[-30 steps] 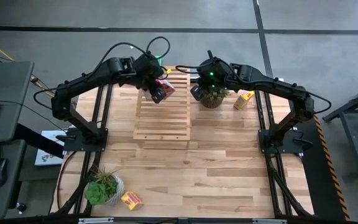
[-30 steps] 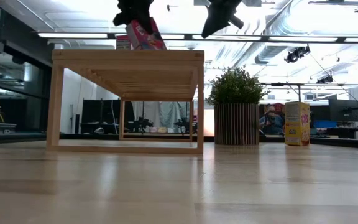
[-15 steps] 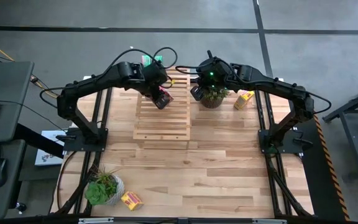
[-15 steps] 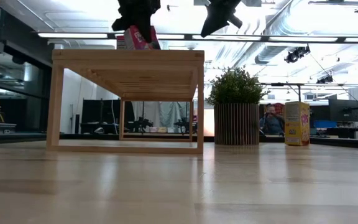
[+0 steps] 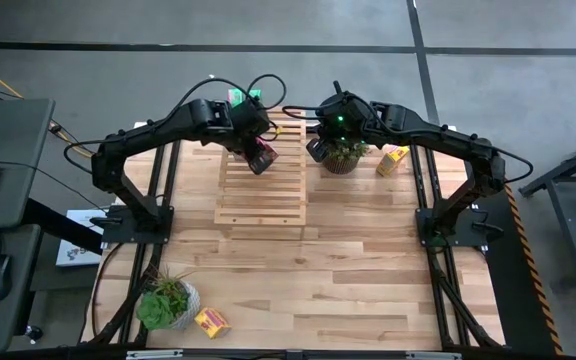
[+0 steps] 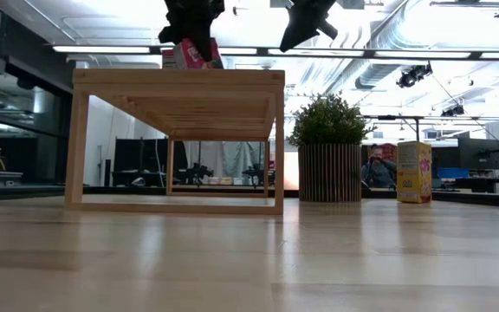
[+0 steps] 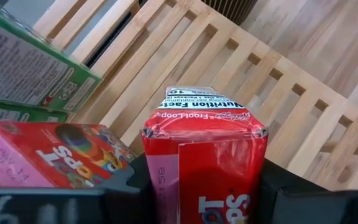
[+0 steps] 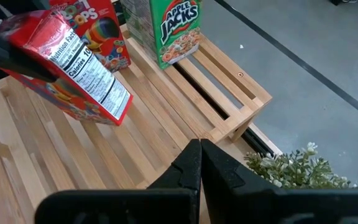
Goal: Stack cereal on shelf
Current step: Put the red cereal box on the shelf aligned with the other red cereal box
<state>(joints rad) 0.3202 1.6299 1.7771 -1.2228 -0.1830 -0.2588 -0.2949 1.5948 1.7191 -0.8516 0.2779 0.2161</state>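
Observation:
My left gripper [image 5: 258, 156] is over the far part of the light-wood shelf [image 5: 261, 185], shut on a red-pink cereal box [image 7: 204, 155]. The second red-pink box [image 7: 45, 155] and two green boxes [image 7: 23, 62] stand on the shelf's far left corner. My right gripper [image 8: 201, 163] hangs shut above the shelf's right edge, next to a potted plant [image 5: 343, 155], touching nothing. One yellow box [image 5: 393, 158] stands on the table right of that plant. Another box [image 5: 211, 320] lies near the table's near left corner. My left gripper pinches the red-pink box between its two fingers [image 7: 129, 180], one on each of two opposite sides [image 7: 157, 186]. It comes from above. The box hangs tilted below it [image 8: 73, 68], lower end close over the slats; whether it touches them I cannot tell.
A second potted plant [image 5: 166, 303] stands at the near left corner. In the low view the shelf top [image 6: 178, 78] is well above the tabletop. The near half of the shelf's slats and the table's middle [image 5: 308, 270] are bare.
My left gripper has carried the red-pink box down toward the shelf top. The box is now lower and less tilted. Over the last half second it has barely moved.

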